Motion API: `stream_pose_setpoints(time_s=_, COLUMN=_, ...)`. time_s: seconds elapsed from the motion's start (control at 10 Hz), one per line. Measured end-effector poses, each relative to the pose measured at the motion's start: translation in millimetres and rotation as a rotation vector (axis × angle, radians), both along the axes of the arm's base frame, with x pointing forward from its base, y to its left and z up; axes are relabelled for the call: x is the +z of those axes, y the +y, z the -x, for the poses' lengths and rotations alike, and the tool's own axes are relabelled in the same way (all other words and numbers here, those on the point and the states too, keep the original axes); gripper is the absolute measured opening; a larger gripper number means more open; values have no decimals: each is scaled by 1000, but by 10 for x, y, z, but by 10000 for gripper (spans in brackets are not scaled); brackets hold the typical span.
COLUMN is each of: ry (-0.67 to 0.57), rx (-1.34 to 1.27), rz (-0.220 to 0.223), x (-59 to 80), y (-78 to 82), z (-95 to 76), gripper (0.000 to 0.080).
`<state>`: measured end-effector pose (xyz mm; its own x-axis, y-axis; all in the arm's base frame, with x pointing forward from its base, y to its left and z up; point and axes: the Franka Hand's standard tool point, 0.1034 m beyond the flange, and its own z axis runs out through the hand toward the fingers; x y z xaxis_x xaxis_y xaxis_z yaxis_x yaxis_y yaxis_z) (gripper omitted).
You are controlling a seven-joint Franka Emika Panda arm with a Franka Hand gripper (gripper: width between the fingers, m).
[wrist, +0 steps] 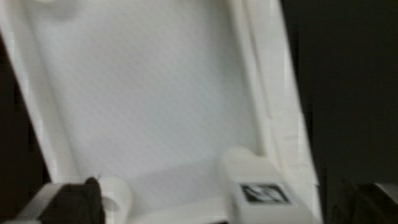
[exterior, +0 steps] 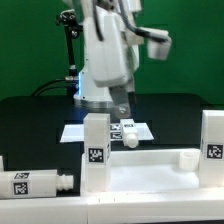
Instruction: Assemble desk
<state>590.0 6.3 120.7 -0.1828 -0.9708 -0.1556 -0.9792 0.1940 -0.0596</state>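
The desk's white tabletop panel lies flat at the front of the table, and its raised rim runs through the wrist view. One square leg with a tag stands upright at the panel's left end. Another tagged leg stands at its right end. A third leg lies on its side at the exterior view's left, peg pointing right. A fourth leg lies on the marker board behind the panel. My gripper hangs open well above it. A tagged leg shows between the open fingers, untouched.
The marker board lies on the black table behind the panel, in front of the robot base. A black stand rises at the back left. The green wall closes off the rear.
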Motion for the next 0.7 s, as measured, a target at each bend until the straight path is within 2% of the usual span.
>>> stream_pose_setpoints(time_s=0.1, ry=33, rx=46, rz=20, x=-127, y=113, z=218, gripper=649)
stream_pose_setpoints(time_s=0.2, ry=48, rx=71, rz=30, x=-178, y=160, z=273, gripper=649)
stream_pose_setpoints(time_s=0.4, ry=39, rx=62, rz=25, x=-157, y=147, z=238, gripper=649)
stream_pose_setpoints(time_s=0.6, ry=33, rx=62, rz=31, x=-198, y=159, z=261, gripper=649)
stream_pose_setpoints(time_s=0.7, ry=11, rx=65, rz=65, x=-350, y=174, z=399, gripper=649)
